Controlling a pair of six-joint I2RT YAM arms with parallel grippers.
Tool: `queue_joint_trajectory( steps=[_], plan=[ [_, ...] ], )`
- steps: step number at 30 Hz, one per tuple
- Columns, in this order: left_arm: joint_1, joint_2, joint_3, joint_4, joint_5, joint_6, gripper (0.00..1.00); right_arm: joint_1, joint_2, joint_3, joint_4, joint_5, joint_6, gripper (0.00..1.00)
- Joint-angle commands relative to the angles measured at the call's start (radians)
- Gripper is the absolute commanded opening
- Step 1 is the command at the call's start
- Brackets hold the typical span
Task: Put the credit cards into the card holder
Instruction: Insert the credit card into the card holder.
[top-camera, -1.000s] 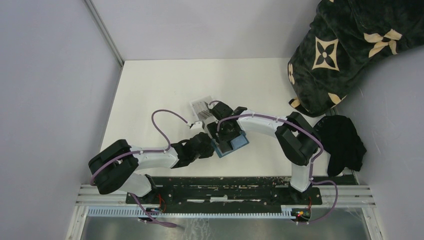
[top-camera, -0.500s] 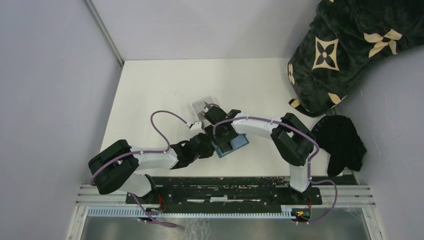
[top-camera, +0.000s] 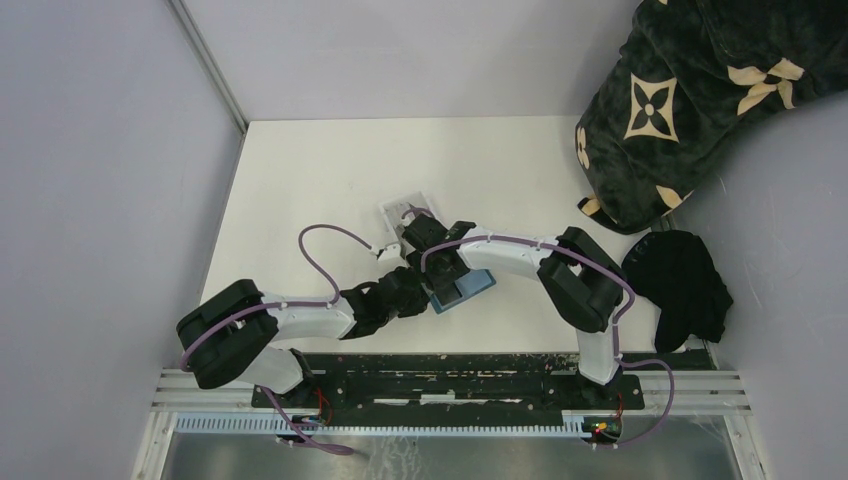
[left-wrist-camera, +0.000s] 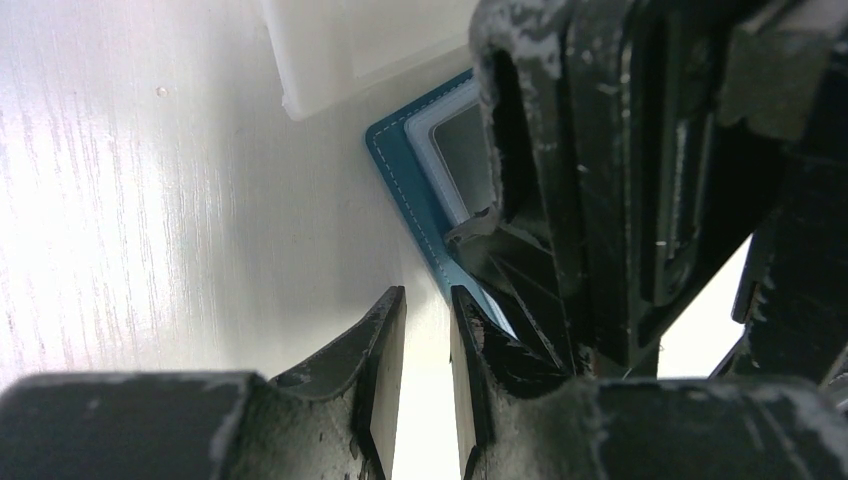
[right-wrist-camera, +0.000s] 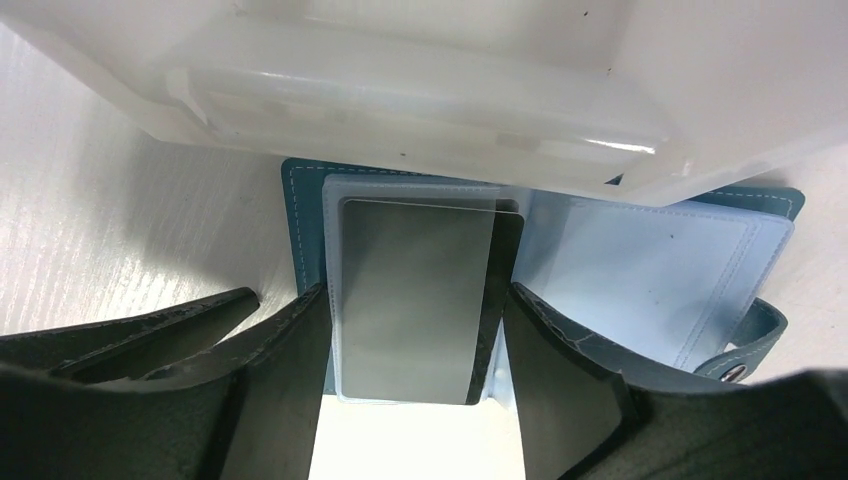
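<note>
The teal card holder (top-camera: 480, 283) lies open on the table, its pale blue pockets (right-wrist-camera: 650, 270) facing up. A grey credit card (right-wrist-camera: 415, 290) sits in its clear sleeve and also shows in the left wrist view (left-wrist-camera: 465, 150). My right gripper (right-wrist-camera: 415, 295) hangs over it (top-camera: 440, 270), open wide, with a finger close along each long side of the card. My left gripper (left-wrist-camera: 428, 295) is at the holder's near-left edge (top-camera: 412, 283), its jaws a narrow gap apart. Only bare table shows between them. Its right fingertip (left-wrist-camera: 462, 305) is against the teal edge (left-wrist-camera: 400, 170).
A clear plastic tray (top-camera: 400, 212) stands just beyond the holder, touching its far edge (right-wrist-camera: 400, 90). A black patterned bag (top-camera: 700, 90) fills the back right corner. A black cloth (top-camera: 685, 285) lies at the right edge. Grey walls close the table's left and back.
My right gripper has barely shifted over the holder, and its jaws have narrowed. The left arm has barely moved.
</note>
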Motion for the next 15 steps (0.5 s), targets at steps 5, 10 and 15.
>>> queue_joint_trajectory(
  steps=[5,10,15],
  plan=[
    [-0.001,0.031,-0.045,-0.144,0.005,-0.021,0.32,0.010,0.013,0.045,0.022,0.046,-0.004,0.61],
    [-0.001,0.017,-0.049,-0.161,-0.011,-0.033,0.32,0.011,0.008,0.052,0.020,0.044,-0.001,0.61],
    [-0.002,-0.024,-0.050,-0.204,-0.044,-0.045,0.36,0.011,-0.002,0.058,0.009,0.058,-0.008,0.77]
  ],
)
